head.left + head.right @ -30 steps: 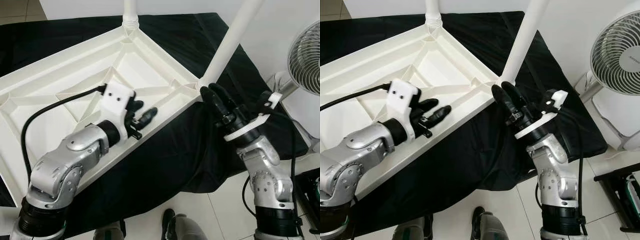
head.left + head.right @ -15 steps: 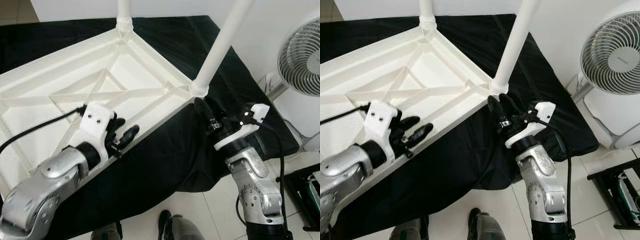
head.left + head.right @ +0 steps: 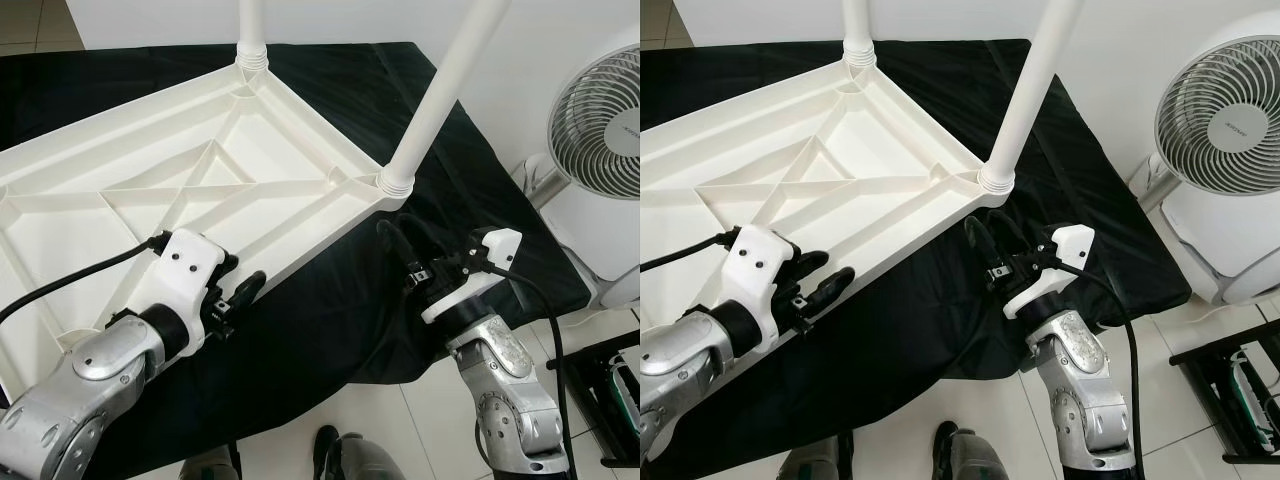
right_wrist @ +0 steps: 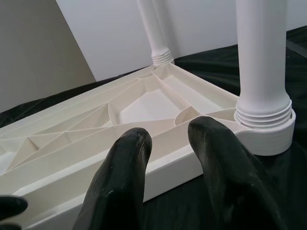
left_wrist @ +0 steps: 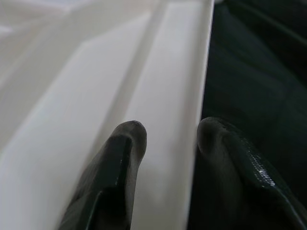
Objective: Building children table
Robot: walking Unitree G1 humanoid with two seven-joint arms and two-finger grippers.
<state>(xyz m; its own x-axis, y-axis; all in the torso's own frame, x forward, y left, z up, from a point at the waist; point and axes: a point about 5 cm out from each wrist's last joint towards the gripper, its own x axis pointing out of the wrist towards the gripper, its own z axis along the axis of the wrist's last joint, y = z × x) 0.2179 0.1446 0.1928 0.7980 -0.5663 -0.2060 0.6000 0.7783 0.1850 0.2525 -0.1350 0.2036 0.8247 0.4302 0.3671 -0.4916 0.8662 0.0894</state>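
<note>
Astride the near rim of the upturned white ribbed plastic tabletop [image 3: 150, 190], the left gripper [image 3: 232, 298] is parted, not clamped. Right gripper [image 3: 985, 238], open, hovers below the screwed-in white leg [image 3: 1025, 95], over black cloth [image 3: 330, 310].

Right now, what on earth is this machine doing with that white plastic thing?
A two-armed robot is putting together a white plastic children's table, which lies upside down on a black cloth. Two white round legs already stand in its far corners. The left end effector straddles the near rim of the tabletop, one finger on each side. The right end effector is open and hangs just below the corner that holds one leg, touching nothing. A white fan stands to the right.
</note>
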